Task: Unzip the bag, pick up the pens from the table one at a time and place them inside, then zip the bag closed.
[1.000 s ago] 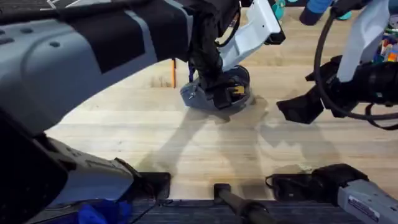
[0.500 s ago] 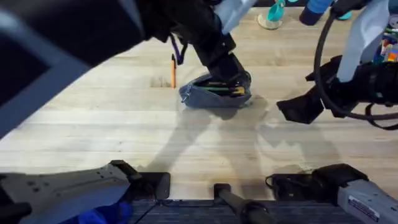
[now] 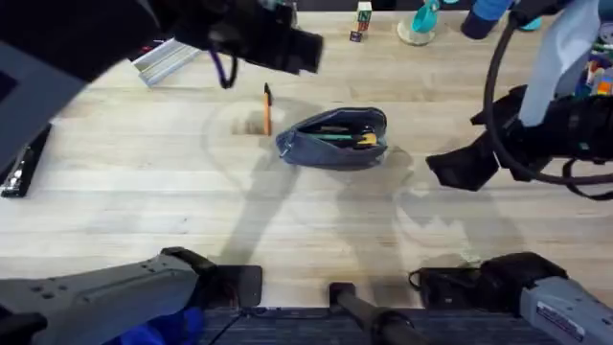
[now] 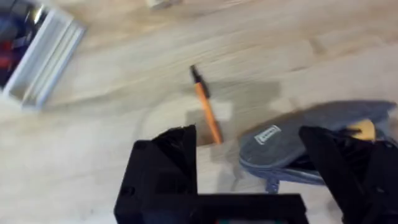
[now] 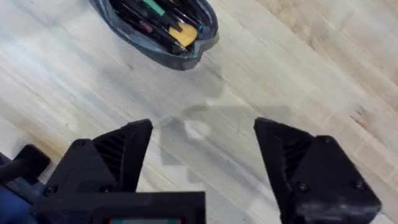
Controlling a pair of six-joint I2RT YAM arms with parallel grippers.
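The grey-blue bag [image 3: 332,144] lies unzipped at the middle of the table [image 3: 316,230], with dark, green and yellow items showing in its mouth. An orange pen [image 3: 267,109] with a dark tip lies on the wood just left of the bag. My left gripper [image 3: 292,46] hovers high, behind and left of the bag. In the left wrist view it is open and empty [image 4: 247,134], above the orange pen [image 4: 206,107] and the bag's end [image 4: 292,140]. My right gripper [image 3: 462,165] holds off to the bag's right, open and empty [image 5: 202,130], with the bag [image 5: 134,31] farther off.
A silver ribbed case [image 3: 163,59] lies at the back left, and a black flat object [image 3: 24,163] at the left edge. A teal cup [image 3: 421,19] and a small block [image 3: 364,13] stand along the far edge. Bare wood stretches in front of the bag.
My left arm has lifted out of the bag's mouth and swung up and back to the left, uncovering the open bag. The right arm has stayed still.
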